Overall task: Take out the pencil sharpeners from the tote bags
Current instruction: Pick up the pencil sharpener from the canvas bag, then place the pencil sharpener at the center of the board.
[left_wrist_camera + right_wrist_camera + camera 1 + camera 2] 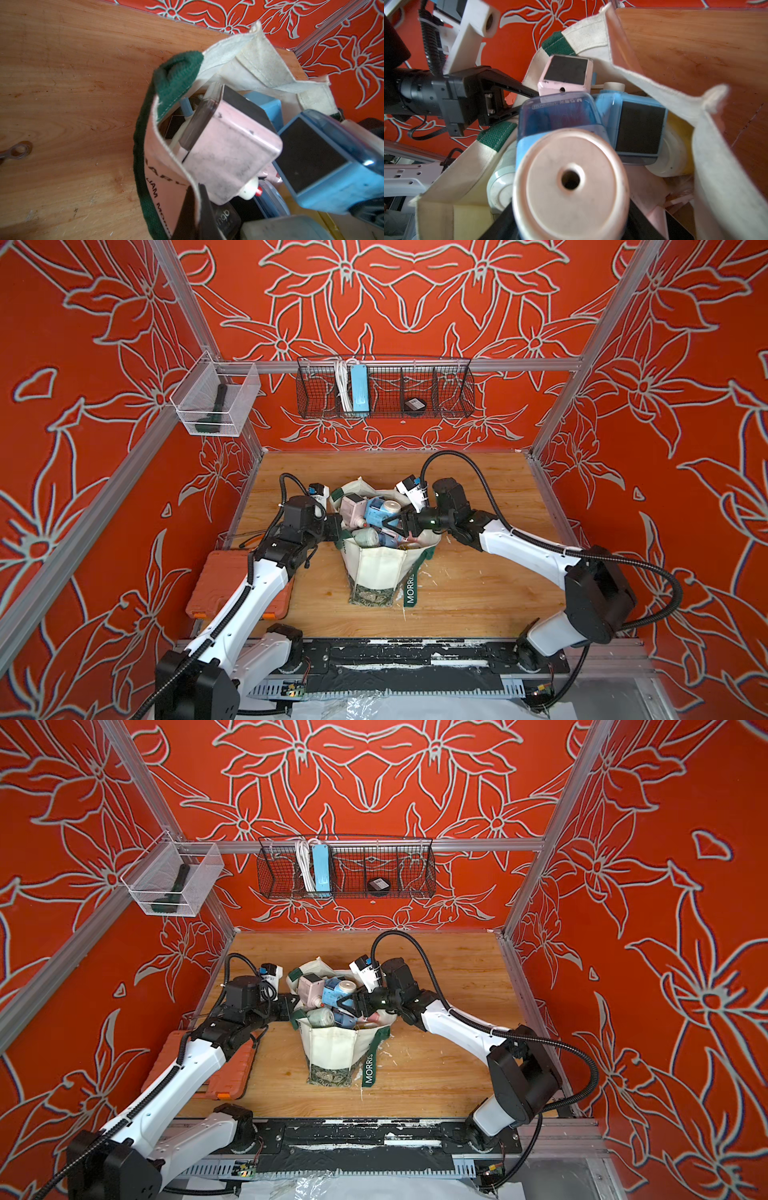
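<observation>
The cream tote bag (382, 568) (332, 1048) stands upright mid-table, and several pencil sharpeners fill its open mouth. My left gripper (338, 531) (199, 187) is shut on the bag's left rim beside a green handle (178, 72). My right gripper (386, 520) (571, 218) reaches in from the right. Its fingers press both sides of a blue pencil sharpener (380, 508) (571, 182), whose round cream face points at the right wrist camera. A pink sharpener (353, 506) (228, 151) and a second blue one (639, 128) lie beside it. A grey-green sharpener (365, 537) lies nearer the front.
An orange plastic case (232, 585) lies on the table's left side, partly under my left arm. On the back wall hangs a wire basket (449, 398) with a blue power strip (357, 389). A clear bin (212, 402) hangs at the left post.
</observation>
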